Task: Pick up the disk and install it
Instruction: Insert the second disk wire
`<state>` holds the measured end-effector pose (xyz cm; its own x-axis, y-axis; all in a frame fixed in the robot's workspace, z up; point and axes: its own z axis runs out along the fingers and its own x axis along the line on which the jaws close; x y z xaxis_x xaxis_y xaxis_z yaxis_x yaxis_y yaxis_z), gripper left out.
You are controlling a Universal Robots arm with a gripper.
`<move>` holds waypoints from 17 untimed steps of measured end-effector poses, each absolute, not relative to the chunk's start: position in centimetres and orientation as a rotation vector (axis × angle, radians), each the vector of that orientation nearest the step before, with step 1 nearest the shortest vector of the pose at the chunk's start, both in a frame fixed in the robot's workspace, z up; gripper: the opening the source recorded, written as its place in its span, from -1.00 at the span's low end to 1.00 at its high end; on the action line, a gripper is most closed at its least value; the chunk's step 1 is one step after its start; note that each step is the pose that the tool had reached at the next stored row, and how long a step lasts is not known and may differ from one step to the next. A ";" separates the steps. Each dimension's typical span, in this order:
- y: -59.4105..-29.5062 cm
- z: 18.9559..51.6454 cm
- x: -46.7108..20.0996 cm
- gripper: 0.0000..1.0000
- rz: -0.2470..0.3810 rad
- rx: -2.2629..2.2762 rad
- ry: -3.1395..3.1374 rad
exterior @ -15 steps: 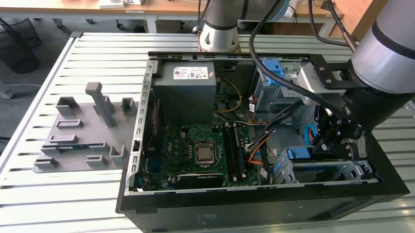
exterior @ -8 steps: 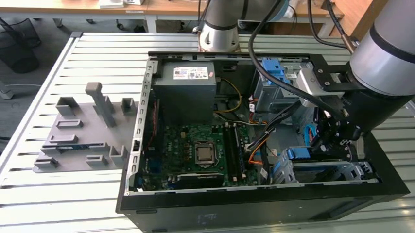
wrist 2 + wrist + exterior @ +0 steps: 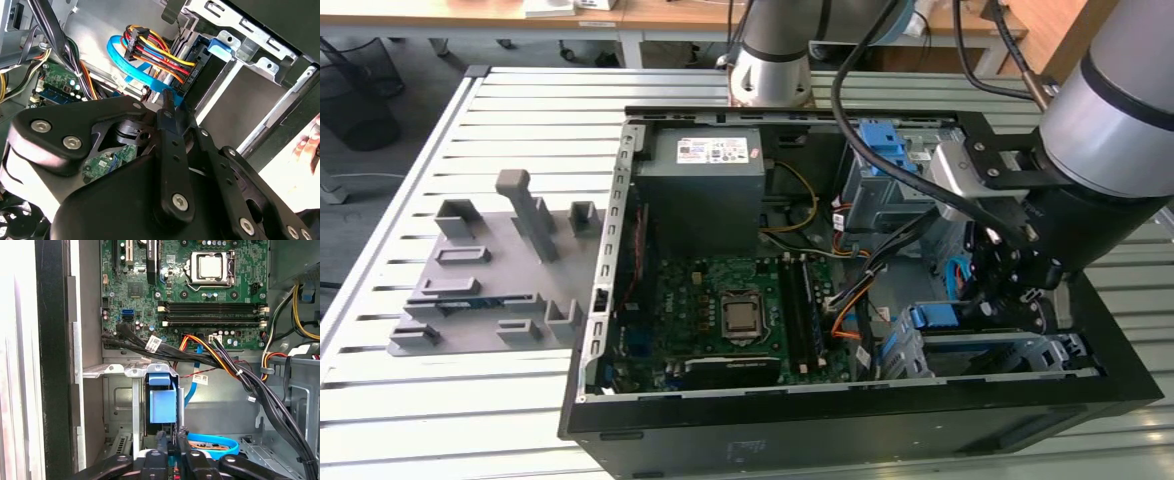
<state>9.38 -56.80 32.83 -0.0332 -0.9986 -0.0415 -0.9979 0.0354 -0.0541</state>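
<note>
The gripper is inside the case, its fingers closed on the disk. The disk stands edge-on in the drive cage.

Cable bundle across the drive cage, open motherboard beside.

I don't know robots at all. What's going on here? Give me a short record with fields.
Setting: open computer case lying on a slatted metal table
Arm: reaches down into the case at the exterior view's right
Pincer: at a blue-edged part standing in a metal bay
Nearby: motherboard, grey power-supply box, coloured cables
Outside case: grey fixture
</note>
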 end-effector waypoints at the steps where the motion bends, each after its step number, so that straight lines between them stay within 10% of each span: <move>1: -56.8 32.9 9.4 -0.51 -0.015 -2.136 2.211; 17: -56.8 34.7 9.4 -0.67 -0.015 -2.136 2.211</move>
